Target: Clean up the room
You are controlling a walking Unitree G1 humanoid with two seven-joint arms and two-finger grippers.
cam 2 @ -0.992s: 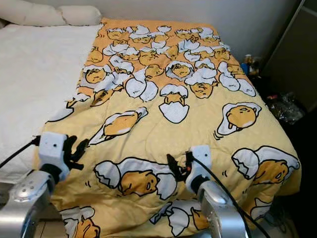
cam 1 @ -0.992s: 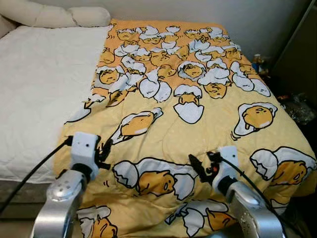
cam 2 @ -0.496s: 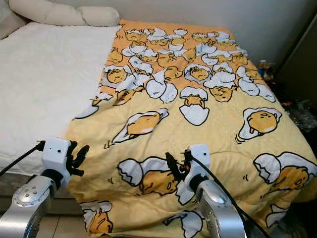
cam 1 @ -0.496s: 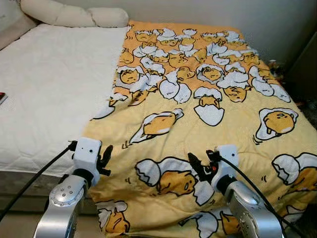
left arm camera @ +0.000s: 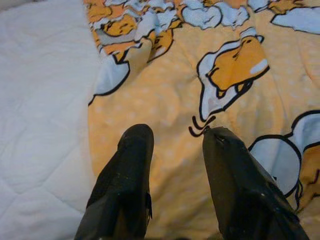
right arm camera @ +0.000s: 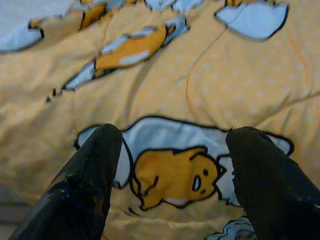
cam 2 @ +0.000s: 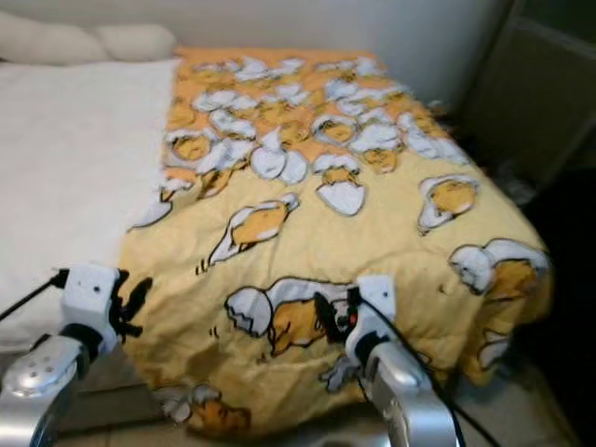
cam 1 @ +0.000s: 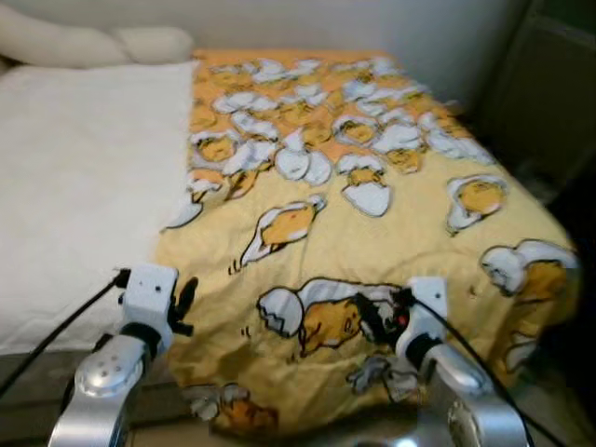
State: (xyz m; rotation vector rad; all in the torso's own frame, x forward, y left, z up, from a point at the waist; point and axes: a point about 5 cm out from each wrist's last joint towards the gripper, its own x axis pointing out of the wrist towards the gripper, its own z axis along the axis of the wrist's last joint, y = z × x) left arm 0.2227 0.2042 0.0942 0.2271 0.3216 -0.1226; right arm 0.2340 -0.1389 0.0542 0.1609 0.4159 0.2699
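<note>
The quilt (cam 1: 372,233), yellow with egg cartoons, covers the right half of the bed (cam 1: 74,186), running from the upper centre of the head view down to the lower edge, where its near end hangs over the foot of the mattress; the white sheet lies bare at left, with pillows (cam 1: 93,42) in the upper left corner; the head views are blurred. The left gripper (cam 1: 183,303) sits low at left, right by the quilt's left edge, its fingers parted and holding nothing; in the left wrist view the fingers (left arm camera: 130,175) hang above the border where yellow cloth meets white sheet, whether touching cannot be told. The right gripper (cam 1: 377,317) sits low at centre right over the quilt's near end, jaws wide apart and empty; the right wrist view shows its fingers (right arm camera: 95,175) straddling a printed egg figure, above the cloth. The quilt's long axis runs away from the robot, toward the top of the frame; its free left edge runs the same way. That edge lies nearest the left gripper, so spreading the quilt across the bare sheet would likely start with the left one; the right is better placed for the near hem; this is a judgement only.
</note>
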